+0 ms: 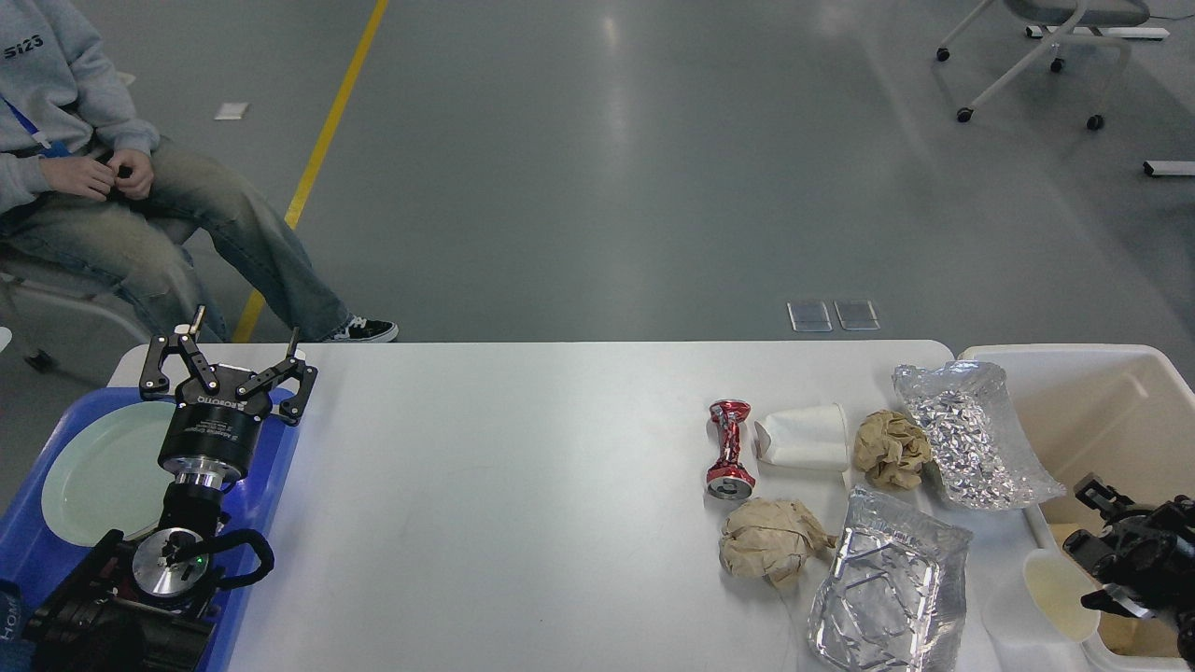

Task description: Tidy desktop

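Right end effector (1106, 560) (dark, end-on): fingers indistinguishable, arm cut off.

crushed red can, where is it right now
In the head view the crushed red can lies on the desktop, right of centre, just left of the tipped white paper cup and above a brown paper wad.

It looked like a robotics lab or test hall rather than a home. A wide grey polished floor (597, 168) ran off behind the desktop (523, 504), marked with a yellow line (322, 140) at far left. A wheeled office chair (1036, 56) stood far right, and a seated person (103, 187) in a lanyard watched from the far left.
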Tool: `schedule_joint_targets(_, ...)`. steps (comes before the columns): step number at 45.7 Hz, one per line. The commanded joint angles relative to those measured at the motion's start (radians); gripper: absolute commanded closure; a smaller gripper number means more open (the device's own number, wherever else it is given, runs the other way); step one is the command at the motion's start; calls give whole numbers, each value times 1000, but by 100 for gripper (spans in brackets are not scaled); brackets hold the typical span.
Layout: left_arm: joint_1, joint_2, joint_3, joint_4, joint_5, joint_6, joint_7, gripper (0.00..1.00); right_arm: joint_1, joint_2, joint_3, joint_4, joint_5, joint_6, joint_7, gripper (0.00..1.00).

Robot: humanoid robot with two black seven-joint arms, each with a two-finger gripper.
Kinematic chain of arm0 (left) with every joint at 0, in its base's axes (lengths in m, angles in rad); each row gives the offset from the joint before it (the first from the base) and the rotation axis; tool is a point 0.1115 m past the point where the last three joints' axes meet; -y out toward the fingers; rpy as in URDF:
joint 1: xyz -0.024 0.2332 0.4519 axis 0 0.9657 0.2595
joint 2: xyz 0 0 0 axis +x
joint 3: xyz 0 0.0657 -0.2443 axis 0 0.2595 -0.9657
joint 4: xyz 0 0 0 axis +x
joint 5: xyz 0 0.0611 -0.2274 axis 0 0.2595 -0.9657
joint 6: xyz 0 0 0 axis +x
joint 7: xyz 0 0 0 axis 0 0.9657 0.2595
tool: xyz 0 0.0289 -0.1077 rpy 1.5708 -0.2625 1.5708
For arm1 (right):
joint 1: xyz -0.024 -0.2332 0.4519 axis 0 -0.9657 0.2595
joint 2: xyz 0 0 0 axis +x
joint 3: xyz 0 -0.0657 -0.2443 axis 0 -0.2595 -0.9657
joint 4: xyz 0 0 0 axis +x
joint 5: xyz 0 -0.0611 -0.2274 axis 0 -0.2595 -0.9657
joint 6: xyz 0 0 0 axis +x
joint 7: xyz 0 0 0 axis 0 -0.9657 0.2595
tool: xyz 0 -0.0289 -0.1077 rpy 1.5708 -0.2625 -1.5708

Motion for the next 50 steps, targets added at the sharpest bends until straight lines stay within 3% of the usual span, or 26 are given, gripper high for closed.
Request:
schedule_joint_targets(1,0,1,0,1,0,0,0,4,131,-138,1,147,-102,127,0,0)
schedule_joint_targets(9,0,1,0,0,0,0,0,4,415,-313,-8,437,-350,249,-9,0)
schedule_joint_targets(14,0,1,0,0,0,0,0,4,610,-364,-82,571,-412,411,-9,0)
schedule_joint_targets(17,0,1,0,0,0,0,0,4,768,-359,-172,635,-412,549,-9,0)
schedule_joint_targets(18,0,1,0,0,-2,0,0,4,902,-346,-230,692,-403,668,-11,0)
schedule_joint_targets(20,0,1,0,1,0,0,0,4,1000,-324,-272,746,-403,764,-11,0)
schedule_joint_targets(28,0,-1,0,0,0,0,0,4,1253,-188,-353,918,-337,1059,-11,0)
schedule_joint_targets(33,0,1,0,1,0,0,0,4,1426,-166,-424,1040,-168,1134,-11,0)
schedule_joint_targets(41,0,-1,0,0,0,0,0,4,1760,-146,-508,1328,-70,1145,-11,0)
schedule_joint_targets(50,0,1,0,0,0,0,0,4,1874,-96,-544,1416,-24,1146,-11,0)
